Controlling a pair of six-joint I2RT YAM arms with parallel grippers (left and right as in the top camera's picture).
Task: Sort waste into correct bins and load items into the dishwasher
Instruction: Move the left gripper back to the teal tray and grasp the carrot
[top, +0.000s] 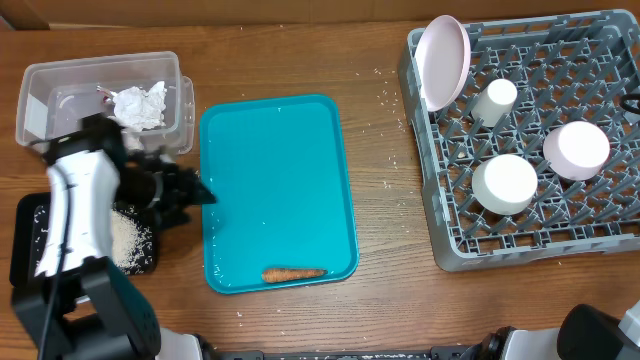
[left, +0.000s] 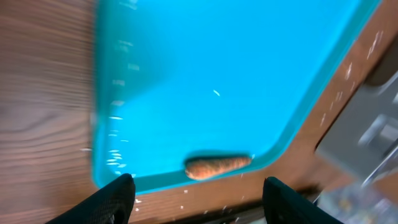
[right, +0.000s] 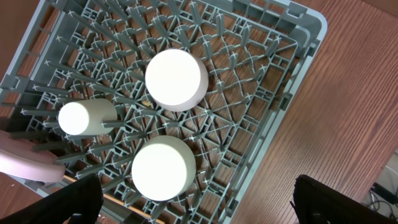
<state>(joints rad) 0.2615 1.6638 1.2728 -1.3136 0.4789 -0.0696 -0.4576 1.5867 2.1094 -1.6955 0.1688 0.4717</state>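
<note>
Carrot (top: 293, 273) lying inside the teal tray (top: 270, 150), against its front rim, nothing over it. Left gripper (left: 198, 190) at the teal tray's left edge, jaws apart, empty. Left of it: tub (top: 60, 85) with tissue (top: 140, 105), black tray (top: 30, 215) with rice (top: 127, 240). Right of it: rack (top: 530, 245) holding dishes (top: 505, 183), right gripper (right: 198, 199) spread wide above, empty.

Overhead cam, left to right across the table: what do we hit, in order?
clear tub holding crumpled tissue → teal tray with the carrot stick → grey dish rack. The black tray overlaps the tub, so it's left out.
</note>
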